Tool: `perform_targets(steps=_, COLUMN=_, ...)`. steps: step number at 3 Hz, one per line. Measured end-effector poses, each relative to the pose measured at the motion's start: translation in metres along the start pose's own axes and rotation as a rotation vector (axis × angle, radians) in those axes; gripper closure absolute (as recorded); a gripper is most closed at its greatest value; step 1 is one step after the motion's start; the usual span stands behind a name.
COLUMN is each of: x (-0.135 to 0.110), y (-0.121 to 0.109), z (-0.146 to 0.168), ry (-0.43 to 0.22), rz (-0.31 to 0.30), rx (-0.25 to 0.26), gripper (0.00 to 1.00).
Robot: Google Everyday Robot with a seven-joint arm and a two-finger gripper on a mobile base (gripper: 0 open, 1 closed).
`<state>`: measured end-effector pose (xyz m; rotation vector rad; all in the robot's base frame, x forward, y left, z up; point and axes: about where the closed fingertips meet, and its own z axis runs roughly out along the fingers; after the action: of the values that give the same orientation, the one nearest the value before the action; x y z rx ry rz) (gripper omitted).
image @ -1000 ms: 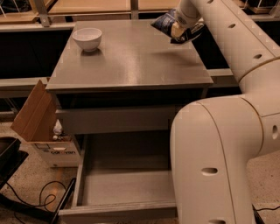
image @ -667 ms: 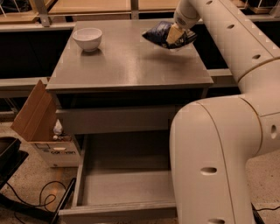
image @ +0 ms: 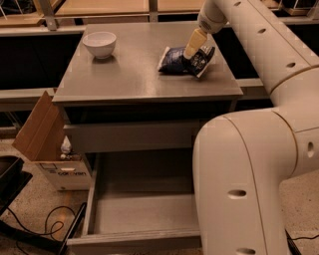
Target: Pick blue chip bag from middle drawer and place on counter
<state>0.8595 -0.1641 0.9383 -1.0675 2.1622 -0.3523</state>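
Observation:
The blue chip bag [image: 173,60] rests on the right part of the counter [image: 124,74], near its far right side. My gripper [image: 188,55] reaches down from the upper right and is open above the bag, with the bag touching the counter surface. One pale yellow finger [image: 194,42] shows; the other is hidden behind it. The middle drawer [image: 144,214] is pulled out below the counter, and the part of its floor that shows is bare. My large white arm [image: 249,164] covers the drawer's right part.
A white bowl [image: 99,44] stands at the counter's far left corner. An open cardboard box [image: 45,139] sits on the floor left of the cabinet. A black object [image: 10,182] and cables [image: 45,231] lie at the lower left. Wooden shelves [image: 99,7] run behind.
My gripper has opened fully and let go of the bag. The bag has gone from hanging above the far right of the counter to resting on it.

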Motion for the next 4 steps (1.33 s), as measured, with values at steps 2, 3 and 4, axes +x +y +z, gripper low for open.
perform_targets(steps=2, x=0.005, y=-0.050, z=-0.067, ry=0.032, rz=0.073, rx=0.141, gripper=0.00)
perform_targets(steps=3, x=0.005, y=-0.078, z=-0.130, ry=0.011, rz=0.131, rx=0.256, gripper=0.00)
perform_targets(steps=4, x=0.026, y=-0.104, z=-0.227, ry=-0.070, rz=0.267, rx=0.422, gripper=0.00)
